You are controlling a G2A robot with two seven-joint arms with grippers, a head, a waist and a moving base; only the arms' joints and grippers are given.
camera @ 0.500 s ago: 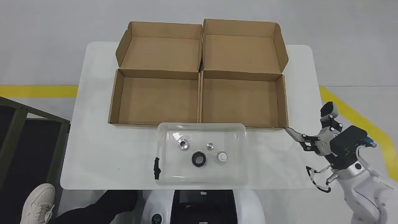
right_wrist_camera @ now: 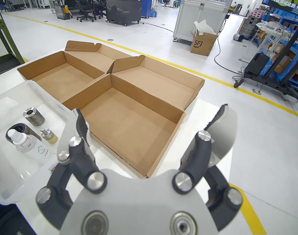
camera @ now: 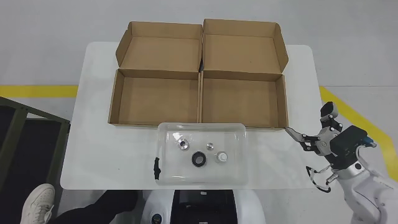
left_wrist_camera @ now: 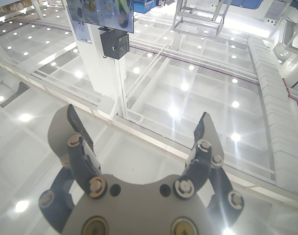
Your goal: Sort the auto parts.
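**Table** (camera: 93,130): white, smooth top, rounded corners.

**Boxes, two:** brown corrugated cardboard, shallow and rectangular. They stand side by side and touching on the far half of the table, with their lids folded back flat. The left box (camera: 155,101) and the right box (camera: 239,102) match in shape.

**Tray** (camera: 233,169): clear plastic, rounded rectangle, at the table's near edge just in front of the seam between the boxes. It holds the parts, which stand near one another.
- **Steel cylinder** (camera: 182,144): grey, upright, bored through its top.
- **Black ring** (camera: 199,159): dark and matte, lying flat.
- **Small plug** (camera: 211,147): yellowish metal body with a narrower silver top.
- **Bottle** (camera: 221,157): white, capped.

From above, all four read as round outlines. The right wrist view takes them from the side, giving their heights and the bottle's printed label.

**Right gripper** (right_wrist_camera: 151,112): pale metal fingers with dark ribbed pads, spread wide apart. It is off the table's right edge near the front corner, facing across the right box.

**Left gripper** (left_wrist_camera: 137,110): same build with toothed pads, fingers apart, turned up toward a ceiling (left_wrist_camera: 188,79) of white panels and round lamps.
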